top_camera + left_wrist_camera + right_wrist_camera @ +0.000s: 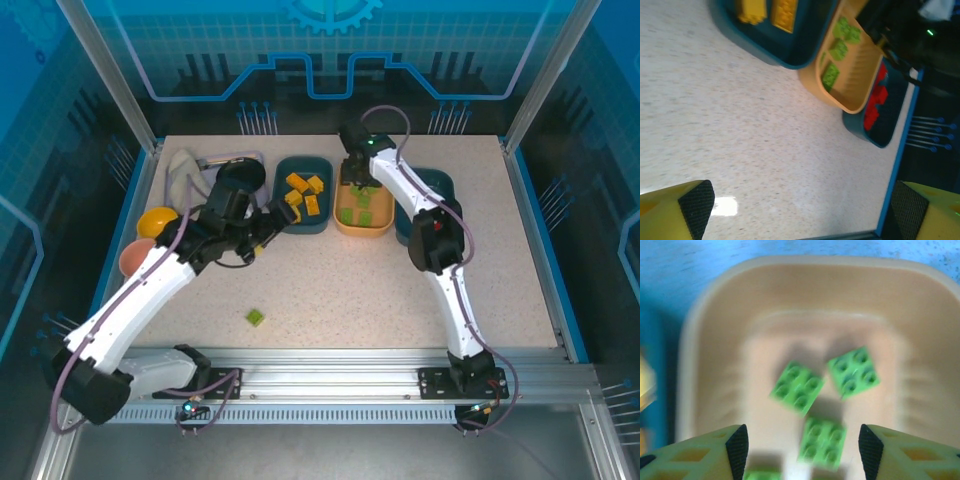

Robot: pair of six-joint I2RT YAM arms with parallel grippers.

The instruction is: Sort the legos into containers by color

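My right gripper (360,180) hangs open over the orange-tan container (352,226). In the right wrist view its fingers (737,450) stand wide apart above that container (715,330). Green legos lie in it: several (796,387), with a blurred one (823,441) between the jaws, touching neither pad. My left gripper (277,220) is open and holds nothing, beside the teal container (322,222) of yellow-orange legos (305,190). One green lego (256,317) lies alone on the table. Red legos (875,105) lie in the other teal container (865,136).
A yellow bowl (157,222) and a pink bowl (137,257) stand at the left edge. A lavender tray (215,160) with a black bowl (240,175) and a white object (183,170) stand at the back left. A blue rim (900,155) bounds the table.
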